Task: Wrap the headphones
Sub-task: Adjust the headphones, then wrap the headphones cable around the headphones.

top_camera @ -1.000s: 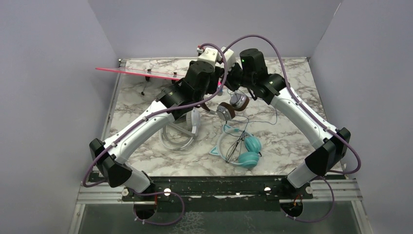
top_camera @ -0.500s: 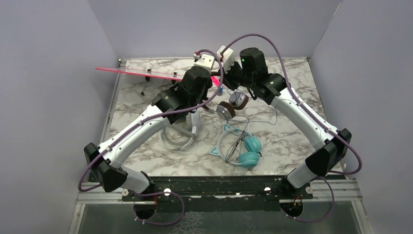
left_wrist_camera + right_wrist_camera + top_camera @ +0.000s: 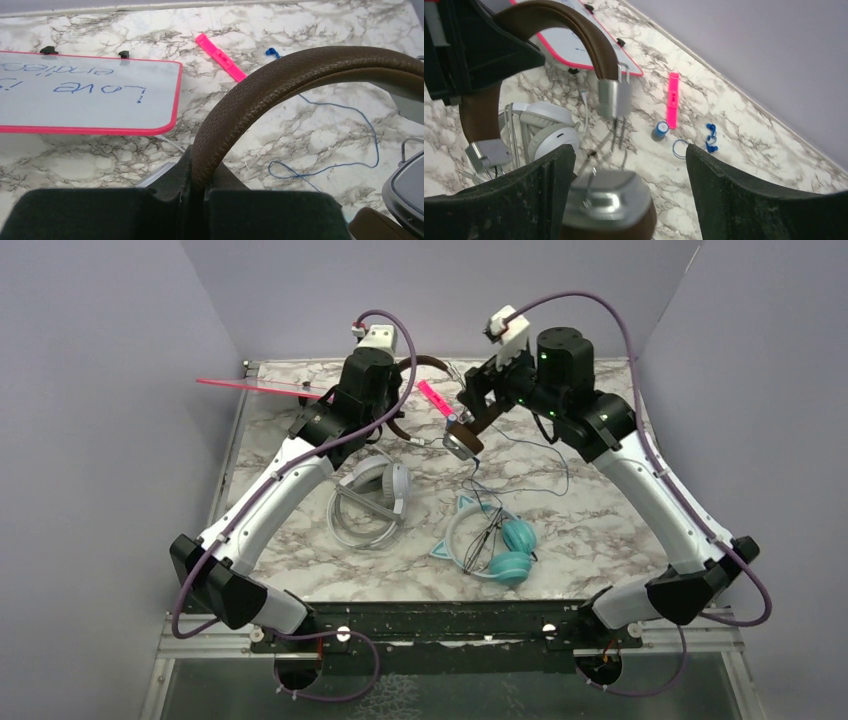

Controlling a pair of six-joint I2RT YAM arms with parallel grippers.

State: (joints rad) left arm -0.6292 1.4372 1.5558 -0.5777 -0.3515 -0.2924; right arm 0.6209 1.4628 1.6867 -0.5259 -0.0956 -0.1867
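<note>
The brown headphones hang lifted over the back of the table. My left gripper (image 3: 200, 170) is shut on their brown headband (image 3: 280, 80), also the brown headband (image 3: 430, 362) in the top view. One silver-backed ear cup (image 3: 611, 200) dangles between the wide-open fingers of my right gripper (image 3: 629, 150), close to its left finger (image 3: 539, 190) and apart from the other. From above, the right gripper (image 3: 468, 415) sits just over that ear cup (image 3: 462, 443). The white-grey headphones (image 3: 375, 495) and the teal cat-ear headphones (image 3: 495, 545) lie on the table.
A pink-framed whiteboard (image 3: 85, 92) stands at the back left. A pink marker (image 3: 220, 57), a blue cap (image 3: 660, 131) and a thin blue cord (image 3: 325, 150) lie on the marble table (image 3: 300, 560) near the back wall. Grey walls close in three sides.
The left gripper shut on the brown headband and drew it to the left. The right gripper opened, let go of the ear cup, and shifted right.
</note>
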